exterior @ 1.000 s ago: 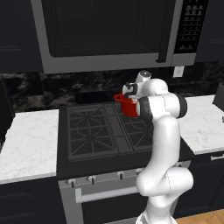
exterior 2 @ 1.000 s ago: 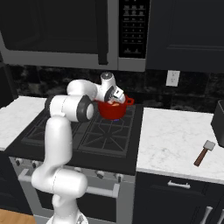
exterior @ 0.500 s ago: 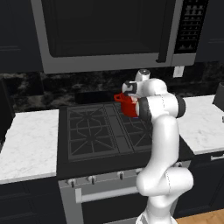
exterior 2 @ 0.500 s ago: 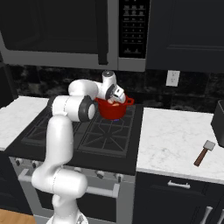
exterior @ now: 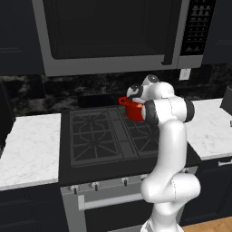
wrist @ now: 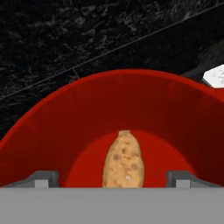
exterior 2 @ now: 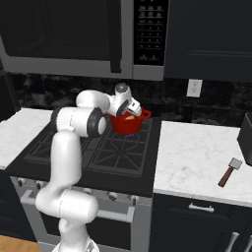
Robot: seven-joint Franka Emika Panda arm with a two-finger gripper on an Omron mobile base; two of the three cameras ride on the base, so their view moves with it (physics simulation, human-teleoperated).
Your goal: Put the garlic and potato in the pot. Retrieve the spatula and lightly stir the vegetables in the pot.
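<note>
Since the earlier frames the hand has been shifted only slightly above the pot (exterior 2: 129, 123), and the jaws have been let apart; the base cameras have not been moved. In the hand view the potato (wrist: 122, 161) is seen lying lengthwise on the red floor of the pot (wrist: 65, 113), free of both fingertips (wrist: 42, 178), which stand wide on either side of it with clear gaps between. The gripper (wrist: 113, 179) is therefore recorded as released, with nothing held. The spacing is judged to follow from a drop just made: the fingers have been spread so that the potato could settle on the bottom rather than hang between them. No garlic can be made out in the visible part of the pot; whether it lies below the frame edge cannot be told. The pot (exterior: 132, 108) is placed on the rear right burner of the stove (exterior: 97, 136), close to the dark backsplash, under the microwave (exterior: 108, 34). In the left base view most of the pot is covered by the arm's elbow and only its left side and one loop handle are shown; in the right base view its right handle and a pale patch inside the rim are shown. The spatula (exterior 2: 229, 172) is shown in the right base view, lying on the white counter (exterior 2: 197, 157) well apart from the stove, untouched; retrieval is judged to be among the steps remaining.
</note>
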